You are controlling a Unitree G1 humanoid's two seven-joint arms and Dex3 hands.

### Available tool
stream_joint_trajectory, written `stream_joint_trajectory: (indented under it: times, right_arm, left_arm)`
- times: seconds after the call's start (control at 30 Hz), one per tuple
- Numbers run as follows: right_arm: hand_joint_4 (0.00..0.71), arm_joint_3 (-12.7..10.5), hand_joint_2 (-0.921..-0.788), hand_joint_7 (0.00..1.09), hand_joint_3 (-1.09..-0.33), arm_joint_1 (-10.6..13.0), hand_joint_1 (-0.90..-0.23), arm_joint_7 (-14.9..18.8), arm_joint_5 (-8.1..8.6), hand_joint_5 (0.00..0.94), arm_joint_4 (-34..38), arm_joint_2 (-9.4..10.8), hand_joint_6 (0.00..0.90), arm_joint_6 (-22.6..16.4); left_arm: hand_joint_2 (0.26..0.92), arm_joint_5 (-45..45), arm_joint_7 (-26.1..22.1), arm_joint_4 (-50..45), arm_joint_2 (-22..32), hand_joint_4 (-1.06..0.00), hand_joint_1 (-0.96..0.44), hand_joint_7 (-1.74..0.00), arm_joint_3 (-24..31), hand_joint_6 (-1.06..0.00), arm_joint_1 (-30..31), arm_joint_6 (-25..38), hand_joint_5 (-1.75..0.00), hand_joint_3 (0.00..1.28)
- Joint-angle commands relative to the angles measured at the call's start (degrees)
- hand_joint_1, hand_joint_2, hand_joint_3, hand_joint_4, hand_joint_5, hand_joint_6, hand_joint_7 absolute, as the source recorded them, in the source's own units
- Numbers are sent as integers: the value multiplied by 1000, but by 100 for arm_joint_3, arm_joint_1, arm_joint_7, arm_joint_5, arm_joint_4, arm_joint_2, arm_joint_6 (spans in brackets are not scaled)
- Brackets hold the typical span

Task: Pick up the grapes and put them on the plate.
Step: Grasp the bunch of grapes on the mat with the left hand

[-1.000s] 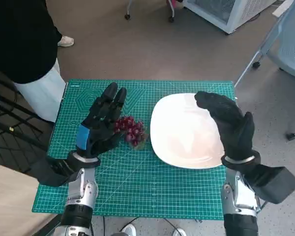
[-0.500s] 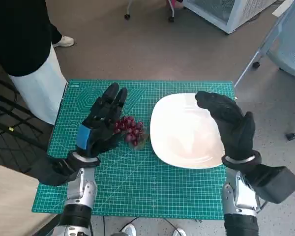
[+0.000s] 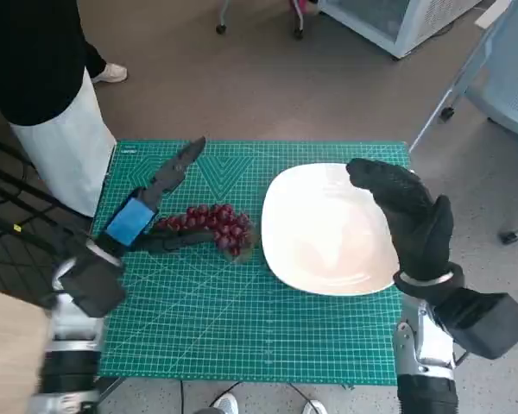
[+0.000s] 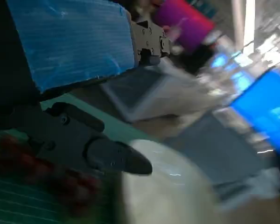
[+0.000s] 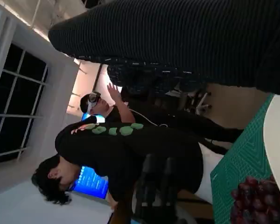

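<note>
A bunch of dark red grapes [image 3: 212, 226] lies on the green cutting mat [image 3: 242, 302], just left of the white plate [image 3: 324, 233]. My left hand [image 3: 148, 212] is turned on its edge at the bunch's left side. Its long fingers stretch toward the mat's far edge and one lower finger [image 3: 180, 242] hovers over the near side of the grapes, with nothing held. The blurred left wrist view shows a black finger [image 4: 107, 157] between the grapes [image 4: 23, 161] and the plate [image 4: 163, 191]. My gloved right hand [image 3: 410, 220] hovers open over the plate's right rim.
A person in black with white trousers [image 3: 52, 95] stands at the mat's far left corner. Chair legs [image 3: 466, 86] and a white cabinet [image 3: 388, 21] stand on the floor beyond the table. The right wrist view shows standing people [image 5: 126, 149], the grapes [image 5: 252, 203] and the mat [image 5: 240, 163].
My left arm has swung out to the left, and the hand has rolled onto its edge and stayed well above the table. The bunch now looks stretched leftward. The right hand has barely moved.
</note>
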Motion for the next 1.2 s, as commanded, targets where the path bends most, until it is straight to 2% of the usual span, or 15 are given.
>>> stream_joint_trajectory:
  times: [0.03, 0.27, 0.5, 1.2]
  right_arm:
    - [197, -30, -921, 444, -571, 34, -450, 30, 43, 1, 107, 3, -1, 54]
    - [197, -43, -921, 444, -571, -6, -450, 41, 53, 1, 172, 24, -1, 23]
    - [197, -37, -921, 445, -572, -30, -450, 44, 68, 1, 181, 54, -1, 32]
    - [197, -58, -921, 443, -575, -39, -457, 47, 65, 0, 164, 32, -1, 45]
  left_arm:
    - [713, 1745, 36, -1366, 211, 1, -626, -16, -655, -41, 296, 1543, 1, 1]
    - [687, 2106, -98, -1498, 176, 1, -586, -21, -1082, -70, 242, 2288, 1, 0]
    - [685, 2203, -122, -1369, 224, 1, -569, -14, -1410, -70, 85, 2765, 1, 0]
    - [686, 2266, -78, -361, 169, 1, -562, -11, -2290, -86, -740, 3388, 1, 0]
